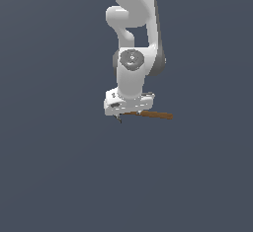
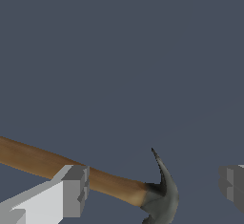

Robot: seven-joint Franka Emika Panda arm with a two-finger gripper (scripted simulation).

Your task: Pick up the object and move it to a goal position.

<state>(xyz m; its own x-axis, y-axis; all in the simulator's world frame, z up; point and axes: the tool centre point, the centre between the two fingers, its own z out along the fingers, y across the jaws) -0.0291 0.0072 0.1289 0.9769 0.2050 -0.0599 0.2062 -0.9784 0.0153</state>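
The object is a small claw hammer (image 1: 154, 114) with a brown wooden handle and a dark grey head. In the exterior view it lies directly under my gripper (image 1: 129, 111), with the handle sticking out toward the exterior view's right and the head at the left. The wrist view shows the hammer (image 2: 109, 182) between the fingers, its head and claw in the gap and its handle running past one finger (image 2: 72, 189). The other finger (image 2: 232, 184) stands well apart from the head. The gripper (image 2: 152, 189) is open and not closed on the hammer.
A plain dark blue-grey surface fills both views. The white arm (image 1: 132, 53) rises straight above the gripper in the exterior view. No other objects or goal marker are visible.
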